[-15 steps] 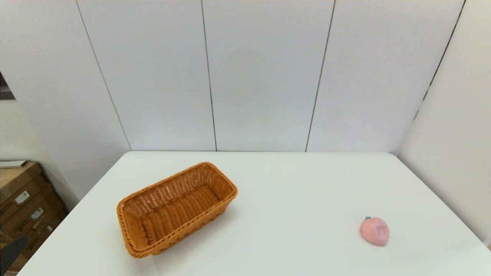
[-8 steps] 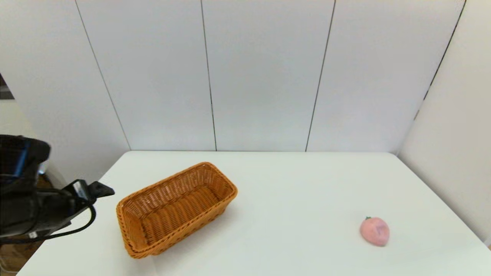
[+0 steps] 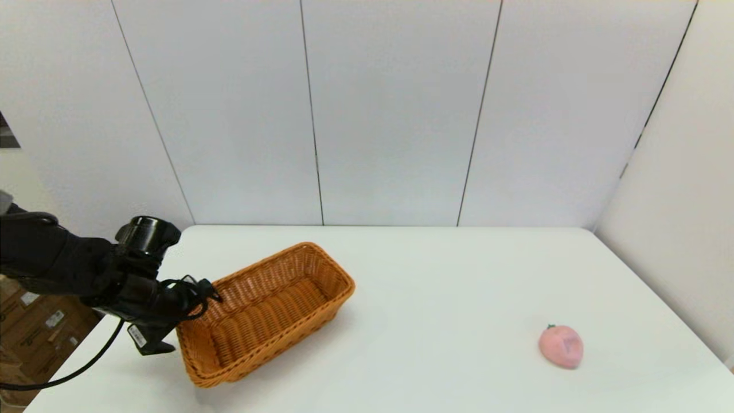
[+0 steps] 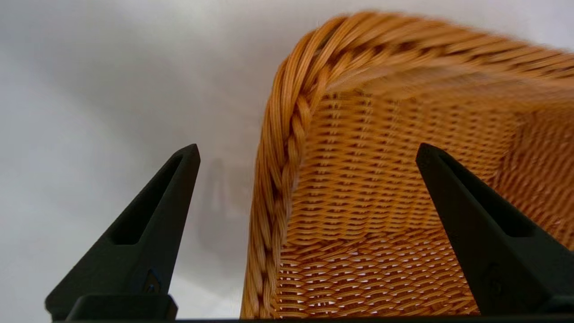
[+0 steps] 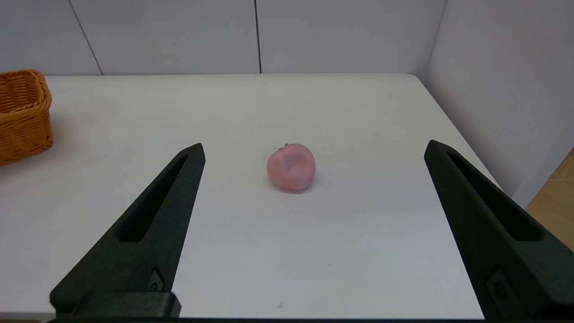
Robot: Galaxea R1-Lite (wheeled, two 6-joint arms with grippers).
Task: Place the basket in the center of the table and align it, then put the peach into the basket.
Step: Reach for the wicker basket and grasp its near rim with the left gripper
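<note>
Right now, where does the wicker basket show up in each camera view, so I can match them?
Head view: the basket lies left of centre on the table.
Left wrist view: its braided rim runs up the frame between the open left gripper's fingers.
Right wrist view: one end at the edge.
Shared landmark: the braided rim.

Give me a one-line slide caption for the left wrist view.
Open left gripper straddling the braided rim of the wicker basket, one finger outside, one inside.

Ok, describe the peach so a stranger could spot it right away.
Start at the white table. The wicker basket sits on its left half; the peach lies alone far to the right, near the front edge. It is small, round and pale pink, with a tiny green stem.
</note>
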